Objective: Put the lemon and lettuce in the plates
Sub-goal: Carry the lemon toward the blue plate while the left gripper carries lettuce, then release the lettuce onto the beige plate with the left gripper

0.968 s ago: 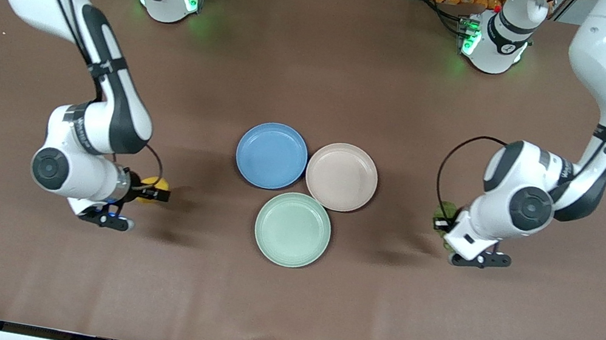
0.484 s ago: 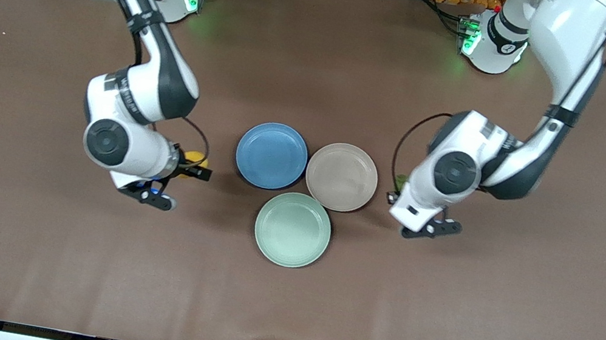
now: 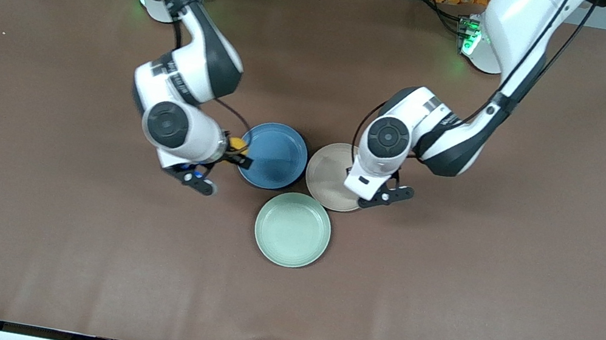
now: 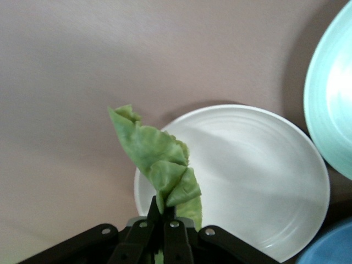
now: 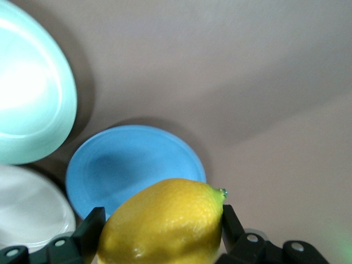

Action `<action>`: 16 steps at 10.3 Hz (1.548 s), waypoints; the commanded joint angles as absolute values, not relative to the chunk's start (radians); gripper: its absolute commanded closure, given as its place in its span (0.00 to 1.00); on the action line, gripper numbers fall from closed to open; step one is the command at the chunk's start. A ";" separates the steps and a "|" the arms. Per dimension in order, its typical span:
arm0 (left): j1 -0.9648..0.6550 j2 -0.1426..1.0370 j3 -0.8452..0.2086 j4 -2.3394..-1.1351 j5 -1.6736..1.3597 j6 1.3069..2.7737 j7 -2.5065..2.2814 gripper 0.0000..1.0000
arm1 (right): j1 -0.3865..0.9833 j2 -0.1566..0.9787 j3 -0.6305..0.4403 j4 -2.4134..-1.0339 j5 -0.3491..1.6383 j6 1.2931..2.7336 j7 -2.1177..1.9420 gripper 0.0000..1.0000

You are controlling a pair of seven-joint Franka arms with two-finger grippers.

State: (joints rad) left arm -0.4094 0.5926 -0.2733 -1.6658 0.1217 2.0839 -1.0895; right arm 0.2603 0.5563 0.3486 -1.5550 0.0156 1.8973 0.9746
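Right gripper [image 5: 165,242] pinching lemon [image 5: 162,223] over rim of blue plate [image 3: 274,156]. Left gripper [image 4: 161,228] clamped on lettuce [image 4: 159,165] over edge of beige plate [image 3: 329,180], beside blue plate.

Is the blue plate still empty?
Empty. The blue plate is bare; the lemon sits gripped in the right end effector at its rim.

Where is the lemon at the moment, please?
The lemon is held in the right gripper, in the air over the blue plate's rim at the edge toward the right arm's end of the table.
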 commanded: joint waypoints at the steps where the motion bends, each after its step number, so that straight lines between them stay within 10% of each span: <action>1: -0.431 0.653 -0.265 -1.628 0.103 2.146 -1.137 0.74 | 0.320 0.587 0.350 -1.569 0.020 1.968 1.084 0.79; 2: -0.430 0.653 -0.265 -1.628 0.104 2.146 -1.137 0.19 | 0.354 0.613 0.348 -1.571 0.018 2.015 1.127 0.79; 3: -0.425 0.652 -0.265 -1.621 0.103 2.148 -1.137 0.00 | 0.383 0.642 0.348 -1.569 0.008 2.060 1.173 0.79; 8: -0.332 0.577 -0.256 -1.571 0.115 2.148 -0.981 0.00 | 0.416 0.678 0.328 -1.589 -0.020 2.094 1.195 0.73; 11: -0.226 0.502 -0.264 -1.571 0.109 2.125 -0.791 0.00 | 0.416 0.712 0.313 -1.594 -0.084 2.098 1.193 0.02; 16: -0.114 0.387 -0.264 -1.569 0.101 2.034 -0.554 0.00 | 0.384 0.704 0.310 -1.582 -0.089 2.126 1.183 0.00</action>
State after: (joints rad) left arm -0.1488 0.4389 -0.2568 -1.5516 0.1198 2.0696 -0.6247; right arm 0.4054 0.7139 0.3007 -1.5842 -0.0619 2.1178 1.1719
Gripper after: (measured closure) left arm 0.000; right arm 0.000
